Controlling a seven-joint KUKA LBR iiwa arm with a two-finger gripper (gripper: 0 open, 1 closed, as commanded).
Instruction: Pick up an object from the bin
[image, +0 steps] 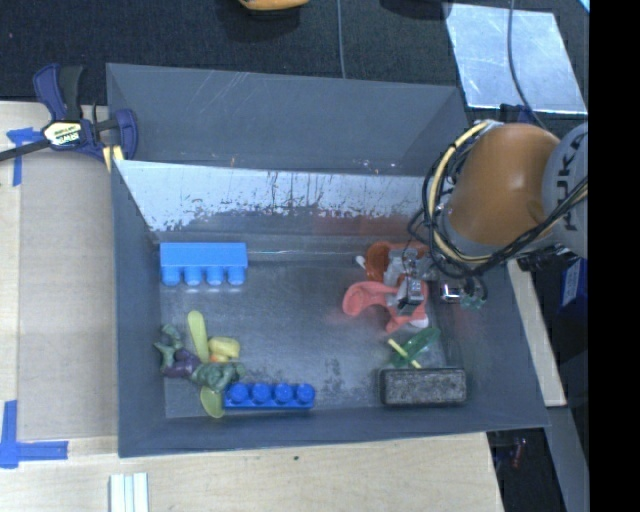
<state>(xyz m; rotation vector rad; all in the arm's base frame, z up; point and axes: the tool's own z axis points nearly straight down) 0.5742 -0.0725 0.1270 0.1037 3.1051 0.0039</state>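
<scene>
The bin (300, 130) is grey sheet metal with sloping walls, and its far wall is scuffed and streaked with white and pale grey.

There are two blue studded bricks in it. A pale blue one (204, 265) with four studs lies by the far left of the floor, and a darker, longer, lower one (268, 396) lies along the near edge. One dark grey rectangular block (422, 386) with a rough, speckled face sits in the near right corner. One small green and yellow piece (411, 346) lies just behind that block.

In the near left corner is a small heap (198, 362) of soft-looking toys. It holds a yellow banana-like shape, a yellow blob, and purple and green leafy bits, and it touches the end of the darker brick.

The gripper (412, 288) is low over the right of the floor, beneath the arm's rounded orange cover and its looped black cables. Beside and partly under it lies one salmon-pink thing (366, 297), smooth, with curved lobes that spread toward the middle of the bin. A smaller orange piece (377, 260) lies close behind the pink thing, near the far wall.

Whether the gripper is spread, narrowed or holding the pink thing cannot be told, as its tip is lost among metal parts and pink lobes.
</scene>
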